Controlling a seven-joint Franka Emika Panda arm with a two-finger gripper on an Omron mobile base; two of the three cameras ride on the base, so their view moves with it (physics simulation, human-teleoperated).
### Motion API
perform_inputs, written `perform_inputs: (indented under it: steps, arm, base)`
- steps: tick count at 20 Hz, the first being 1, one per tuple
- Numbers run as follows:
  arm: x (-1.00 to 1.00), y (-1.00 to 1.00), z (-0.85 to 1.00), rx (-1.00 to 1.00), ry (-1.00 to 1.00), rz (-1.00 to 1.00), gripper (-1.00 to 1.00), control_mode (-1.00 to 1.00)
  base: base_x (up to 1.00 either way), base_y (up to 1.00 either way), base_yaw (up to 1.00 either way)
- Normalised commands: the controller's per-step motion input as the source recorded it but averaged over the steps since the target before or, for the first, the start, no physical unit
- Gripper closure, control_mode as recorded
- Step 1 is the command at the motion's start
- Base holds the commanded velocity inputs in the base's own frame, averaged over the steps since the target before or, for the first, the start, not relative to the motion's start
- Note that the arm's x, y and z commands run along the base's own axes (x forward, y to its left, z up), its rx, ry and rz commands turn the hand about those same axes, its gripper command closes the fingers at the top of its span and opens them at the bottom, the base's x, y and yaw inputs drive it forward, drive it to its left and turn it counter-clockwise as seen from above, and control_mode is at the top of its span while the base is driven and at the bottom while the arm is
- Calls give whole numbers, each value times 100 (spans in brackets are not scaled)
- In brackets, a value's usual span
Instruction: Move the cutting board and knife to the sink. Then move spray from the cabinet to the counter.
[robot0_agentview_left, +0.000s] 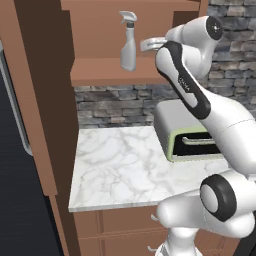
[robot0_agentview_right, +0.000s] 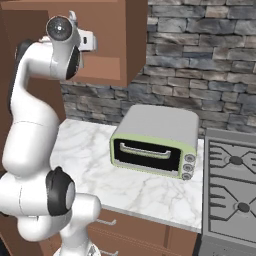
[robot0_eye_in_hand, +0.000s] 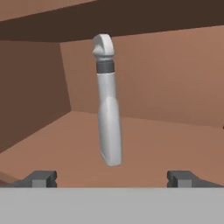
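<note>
We see flat, even, rendered light in all three pictures, with no glare and no hard-edged cast shadows. In the left base view the cabinet shelf is evenly lit, while a dark panel along the 9 o'clock edge stays dim. The counter reads bright white, its veins soft and slightly blurred. In the right base view the toaster oven has a dark mouth and a pale, softly shaded top. In the hand view the spray is sharp, and the cabinet ceiling at 12 o'clock falls into deep brown shade.
</note>
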Motion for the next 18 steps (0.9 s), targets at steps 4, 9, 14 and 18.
perform_inputs:
  steps: [4,9,14,18]
  arm:
    - [20,0,0,-2,2,0,-100,-100]
    - [40,0,0,-6,8,0,-100,-100]
    - [30,0,0,-6,2,0,-100,-100]
    - [16,7,0,-7,0,0,-100,-100]
  base:
    - [0,0,0]
    - [0,0,0]
    - [0,0,0]
    - [0,0,0]
